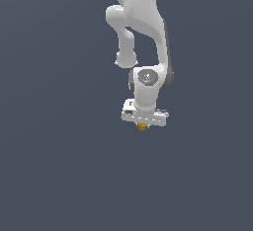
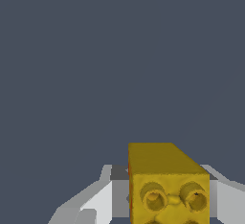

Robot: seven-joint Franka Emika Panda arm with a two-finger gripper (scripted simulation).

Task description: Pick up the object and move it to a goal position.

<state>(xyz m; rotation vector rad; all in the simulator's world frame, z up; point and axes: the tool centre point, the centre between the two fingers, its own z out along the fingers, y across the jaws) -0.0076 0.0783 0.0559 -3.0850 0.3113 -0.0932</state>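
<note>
The object, a small mustard-yellow block (image 1: 142, 127), shows just under my white gripper (image 1: 143, 125) in the exterior view, mostly hidden by the hand. In the wrist view the block (image 2: 165, 180) is large and close, with two round studs on its near face. It sits between my grey-white fingers (image 2: 91, 204), which stand on either side of it. The jaws look closed on the block. The block hangs off the ground, well above the flat grey surface.
The white arm (image 1: 143, 32) comes down from the top of the exterior view. Around it there is only a flat dark grey-blue surface (image 1: 54, 166). No goal marker shows in either view.
</note>
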